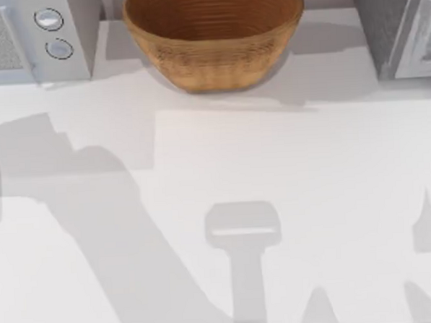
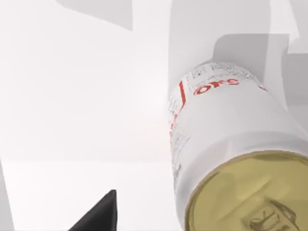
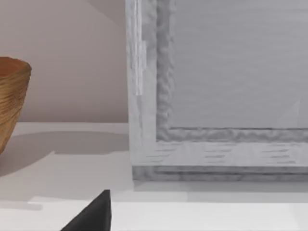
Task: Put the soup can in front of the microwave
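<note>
The microwave (image 1: 50, 36) stands at the table's far left, pale grey with two round dials and a mesh window. The soup can (image 2: 226, 144) looms close in the left wrist view, with a white-and-red label and its gold lid turned toward the camera. A dark part of my left gripper (image 2: 98, 214) shows beside the can, with a gap between them. I cannot tell whether the can is held. A dark part of my right gripper (image 3: 94, 214) shows low in the right wrist view, facing a grey box.
A large woven basket (image 1: 215, 35) sits at the back middle of the table and also appears as the basket (image 3: 12, 101) in the right wrist view. A grey textured box (image 1: 400, 29) stands at the far right. Arm shadows lie across the white tabletop (image 1: 273, 166).
</note>
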Controlling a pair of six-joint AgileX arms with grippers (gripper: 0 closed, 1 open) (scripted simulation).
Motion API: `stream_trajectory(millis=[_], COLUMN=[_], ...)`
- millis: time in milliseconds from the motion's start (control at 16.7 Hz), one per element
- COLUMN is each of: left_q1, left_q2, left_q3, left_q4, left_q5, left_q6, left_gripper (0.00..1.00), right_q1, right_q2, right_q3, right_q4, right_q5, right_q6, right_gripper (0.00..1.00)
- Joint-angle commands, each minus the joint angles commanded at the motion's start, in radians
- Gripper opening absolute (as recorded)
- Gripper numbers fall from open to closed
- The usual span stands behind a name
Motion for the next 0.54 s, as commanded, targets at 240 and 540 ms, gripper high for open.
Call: stream_trajectory(millis=[240,540], left_q1=[0.001,-0.001], left_q2=[0.013,0.022], left_q3=[0.077,0.198], left_q4=[-0.070,-0.175], left_q5=[0.000,0.000], left_q6=[0.000,-0.001], left_gripper=[1.00,1.00], right_q1=[0.000,0.000], right_q2=[0.000,0.000], right_q3=[0.000,0.000], right_q4=[0.000,0.000], right_q5=[0.000,0.000], right_q6=[0.000,0.000], right_gripper=[1.00,1.00])
